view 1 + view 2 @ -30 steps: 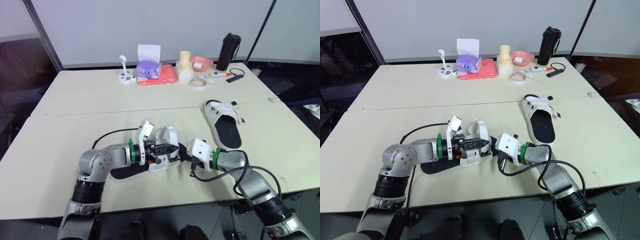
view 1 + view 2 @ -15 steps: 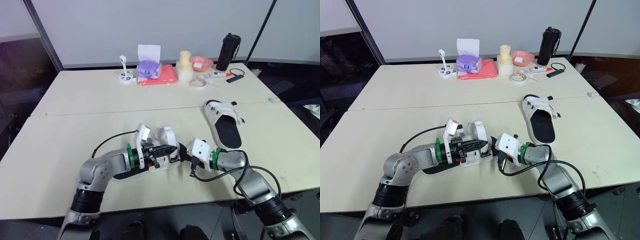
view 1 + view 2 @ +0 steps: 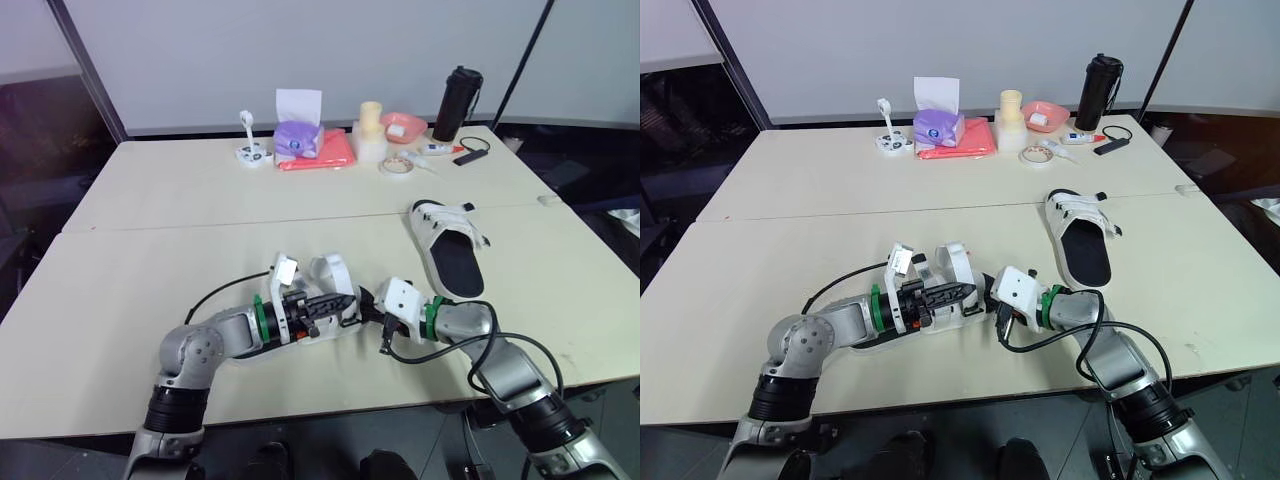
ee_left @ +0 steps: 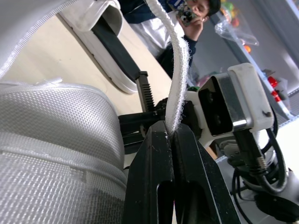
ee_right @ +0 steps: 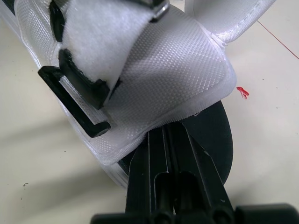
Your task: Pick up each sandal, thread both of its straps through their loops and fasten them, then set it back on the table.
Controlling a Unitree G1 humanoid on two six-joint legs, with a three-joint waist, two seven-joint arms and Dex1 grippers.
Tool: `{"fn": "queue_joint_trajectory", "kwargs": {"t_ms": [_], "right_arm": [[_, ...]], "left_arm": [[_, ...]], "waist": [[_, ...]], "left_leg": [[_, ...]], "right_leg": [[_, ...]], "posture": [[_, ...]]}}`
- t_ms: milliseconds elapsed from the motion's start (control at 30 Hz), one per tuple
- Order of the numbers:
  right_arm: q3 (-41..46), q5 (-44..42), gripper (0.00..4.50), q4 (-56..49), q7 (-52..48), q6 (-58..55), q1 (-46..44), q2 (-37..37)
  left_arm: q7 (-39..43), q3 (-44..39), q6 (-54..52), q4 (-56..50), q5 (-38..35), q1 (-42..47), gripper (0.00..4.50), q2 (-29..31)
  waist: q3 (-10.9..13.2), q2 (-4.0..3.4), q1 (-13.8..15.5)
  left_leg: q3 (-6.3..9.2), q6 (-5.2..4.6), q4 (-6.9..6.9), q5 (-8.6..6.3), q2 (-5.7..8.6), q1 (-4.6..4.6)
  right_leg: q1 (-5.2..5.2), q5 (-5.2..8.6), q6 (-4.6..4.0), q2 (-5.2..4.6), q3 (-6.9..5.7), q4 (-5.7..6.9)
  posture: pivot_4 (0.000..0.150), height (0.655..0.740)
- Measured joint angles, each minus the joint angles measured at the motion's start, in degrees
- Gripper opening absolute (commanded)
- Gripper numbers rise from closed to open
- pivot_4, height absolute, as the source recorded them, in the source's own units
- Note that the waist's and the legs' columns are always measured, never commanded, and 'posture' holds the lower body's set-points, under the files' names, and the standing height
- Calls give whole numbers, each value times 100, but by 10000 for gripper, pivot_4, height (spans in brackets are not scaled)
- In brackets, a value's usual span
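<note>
The near sandal (image 3: 300,328), white straps on a black sole, lies at the table's front middle between my two arms. My left gripper (image 3: 345,299) is shut on one of its white straps (image 4: 178,70), which runs up from between the fingers. My right gripper (image 5: 168,133) is shut on the edge of the sandal's white upper (image 5: 159,74), just beside a black loop (image 5: 74,100). The two grippers meet tip to tip over the sandal. The second sandal (image 3: 447,245) rests flat on the table to the right, apart from both grippers.
Along the far edge stand a purple tissue box (image 3: 297,135), a red cloth (image 3: 322,153), a pale cylinder (image 3: 369,130), a pink bowl (image 3: 403,126), a tape roll (image 3: 396,166) and a black bottle (image 3: 455,103). Black cables (image 3: 215,290) trail from both wrists.
My left forearm and wrist have turned slightly, still holding the strap. The right arm and the second sandal have stayed put.
</note>
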State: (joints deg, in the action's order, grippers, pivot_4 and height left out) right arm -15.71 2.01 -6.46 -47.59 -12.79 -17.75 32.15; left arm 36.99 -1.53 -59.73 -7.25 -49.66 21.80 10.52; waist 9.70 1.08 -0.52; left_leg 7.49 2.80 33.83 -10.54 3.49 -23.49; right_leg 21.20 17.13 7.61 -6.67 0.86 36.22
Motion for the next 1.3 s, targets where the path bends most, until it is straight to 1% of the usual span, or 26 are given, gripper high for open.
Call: {"fn": "queue_joint_trajectory", "kwargs": {"t_ms": [633, 800, 1133, 1233, 1300], "right_arm": [[10, 0, 0, -68, 0, -64, 22, 3], [9, 0, 0, -70, 2, -67, 34, 4], [29, -27, 0, -133, -9, -141, 49, 9], [151, -287, 0, -310, -125, -478, 139, 15], [284, -650, 0, -564, -292, -938, 249, 19]], "left_arm": [[61, 6, 193, 50, -50, -87, 243, -6], [476, 426, 829, 51, 432, -228, 243, 278], [816, 772, 1796, 193, 1098, -309, 243, 387], [885, 848, 2078, 274, 1301, -305, 243, 391], [915, 883, 2296, 365, 1445, -285, 243, 392]], "waist": [[0, 0, 6], [0, -1, 5], [-2, -2, 9], [-2, -2, 17], [-2, -2, 20]], "left_leg": [[0, 0, -2, -1, 0, -1], [-5, 0, -4, -1, 0, -1], [-2, 0, -5, -2, -2, -1], [-2, -2, -6, -3, -1, -2], [-1, -3, -7, -4, -1, -6]], "right_leg": [[-1, 2, -3, -3, 0, -6], [-1, 3, -6, -3, 0, -10], [-2, 4, -7, -8, 0, -13], [-1, 4, -7, -10, 0, -14], [2, 4, -6, -10, 0, -15]], "posture": [[1500, 7400], [1500, 7400], [1500, 7400], [1500, 7400], [1500, 7400]]}}
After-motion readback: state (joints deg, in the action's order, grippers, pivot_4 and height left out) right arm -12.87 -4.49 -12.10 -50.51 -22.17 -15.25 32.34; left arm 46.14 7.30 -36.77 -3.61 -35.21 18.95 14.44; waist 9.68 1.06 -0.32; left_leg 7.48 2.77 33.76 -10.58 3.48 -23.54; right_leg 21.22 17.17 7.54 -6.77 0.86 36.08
